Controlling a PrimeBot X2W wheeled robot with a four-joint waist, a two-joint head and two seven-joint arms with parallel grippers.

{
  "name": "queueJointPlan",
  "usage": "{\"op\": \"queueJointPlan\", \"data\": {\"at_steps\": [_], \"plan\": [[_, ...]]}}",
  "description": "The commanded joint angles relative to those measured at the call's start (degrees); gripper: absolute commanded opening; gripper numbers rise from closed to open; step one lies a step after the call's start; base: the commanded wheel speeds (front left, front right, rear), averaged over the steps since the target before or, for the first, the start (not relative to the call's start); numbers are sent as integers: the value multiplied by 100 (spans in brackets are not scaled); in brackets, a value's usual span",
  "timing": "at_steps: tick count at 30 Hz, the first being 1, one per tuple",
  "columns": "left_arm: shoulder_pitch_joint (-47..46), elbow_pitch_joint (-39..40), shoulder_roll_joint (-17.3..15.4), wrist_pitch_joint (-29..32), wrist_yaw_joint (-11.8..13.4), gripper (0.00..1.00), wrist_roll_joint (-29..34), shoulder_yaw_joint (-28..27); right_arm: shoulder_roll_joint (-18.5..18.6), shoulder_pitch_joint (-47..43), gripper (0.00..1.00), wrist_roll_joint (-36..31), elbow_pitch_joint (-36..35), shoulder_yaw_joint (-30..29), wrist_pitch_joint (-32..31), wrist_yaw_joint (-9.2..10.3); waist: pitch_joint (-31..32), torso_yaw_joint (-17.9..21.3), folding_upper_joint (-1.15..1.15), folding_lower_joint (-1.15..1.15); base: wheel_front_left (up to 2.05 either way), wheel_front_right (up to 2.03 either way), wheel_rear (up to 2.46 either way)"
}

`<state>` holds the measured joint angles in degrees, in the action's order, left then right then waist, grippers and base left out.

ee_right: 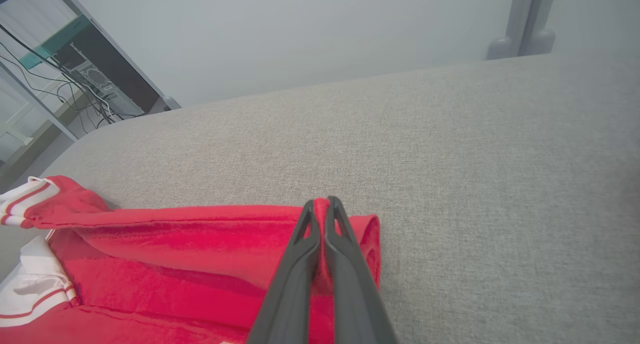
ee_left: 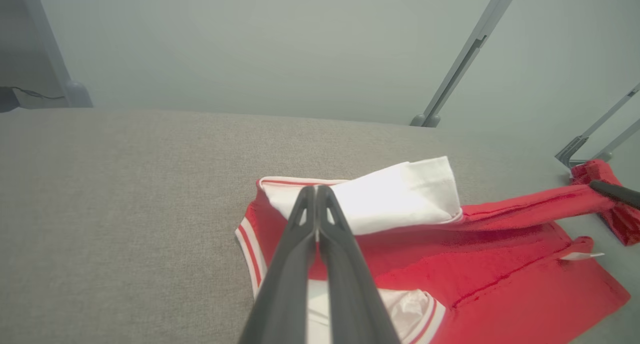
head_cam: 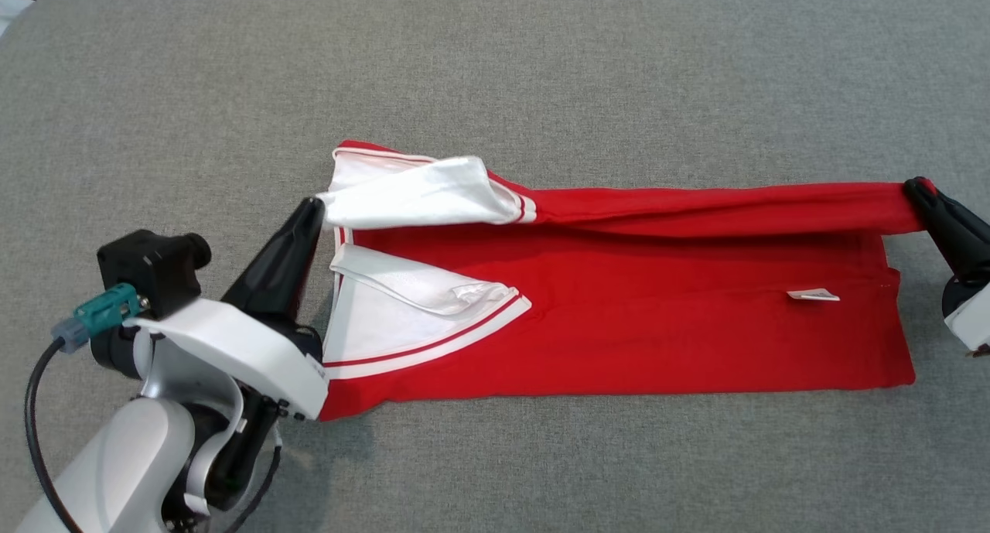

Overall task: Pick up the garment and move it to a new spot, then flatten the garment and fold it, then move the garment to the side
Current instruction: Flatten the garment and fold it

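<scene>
Red garment (head_cam: pixel 619 339) shows its white tag (head_cam: pixel 813 295) in head view

Grey woven-fabric surface (head_cam: pixel 541 69), rounded corner at 11 o'clock. Lying directly on it: red garment (head_cam: pixel 619 339), white striped-trim panels at its 9 o'clock end, spread 9 to 3 just below centre. Small white tag (head_cam: pixel 812 294) toward 3.

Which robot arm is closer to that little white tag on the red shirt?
Right. The right arm pinches the garment at its hem end, close to the tag; the left arm pinches the collar end, far across.
</scene>
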<state>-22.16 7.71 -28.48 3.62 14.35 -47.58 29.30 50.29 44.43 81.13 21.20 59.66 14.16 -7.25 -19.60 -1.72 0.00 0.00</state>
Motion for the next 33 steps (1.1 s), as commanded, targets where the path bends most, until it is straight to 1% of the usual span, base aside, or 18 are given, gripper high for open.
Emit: {"op": "queueJointPlan", "data": {"at_steps": [1, 4, 7, 14, 18, 21, 30, 33], "plan": [[21, 239, -239, 21, 76, 0, -63, -262, 218, -285, 0, -81, -57, -38, 80, -24, 27, 2, 0, 0, 0, 0, 0], [346, 528, -286, 106, 235, 0, -123, -237, 228, -427, 0, -117, -63, -136, 82, -24, 76, -20, 0, 0, 0, 0, 0], [644, 712, -298, 138, 340, 0, -196, -211, 222, -608, 0, -157, -62, -241, 83, -24, 129, -58, 0, 0, 0, 0, 0], [1011, 791, -292, 122, 435, 0, -276, -160, 220, -1120, 0, -190, -123, -441, 83, -24, 222, -158, 0, 0, 0, 0, 0], [1117, 675, -256, 154, 456, 0, -304, -82, 141, -1403, 0, -234, -131, -536, 84, -24, 271, -169, 0, 0, 0, 0, 0], [1206, 477, -167, 139, 443, 0, -366, -20, 48, -1577, 0, -353, -94, -643, 84, -24, 283, -142, 0, 0, 0, 0, 0], [1168, -140, -35, 88, 401, 0, -272, 165, -246, -1678, 0, -990, 240, -967, 84, -24, 254, -65, 0, 0, 0, 0, 0], [1135, -262, -34, 88, 408, 0, -225, 198, -333, -1708, 0, -1067, 306, -1016, 84, -24, 250, -58, 0, 0, 0, 0, 0]]}}
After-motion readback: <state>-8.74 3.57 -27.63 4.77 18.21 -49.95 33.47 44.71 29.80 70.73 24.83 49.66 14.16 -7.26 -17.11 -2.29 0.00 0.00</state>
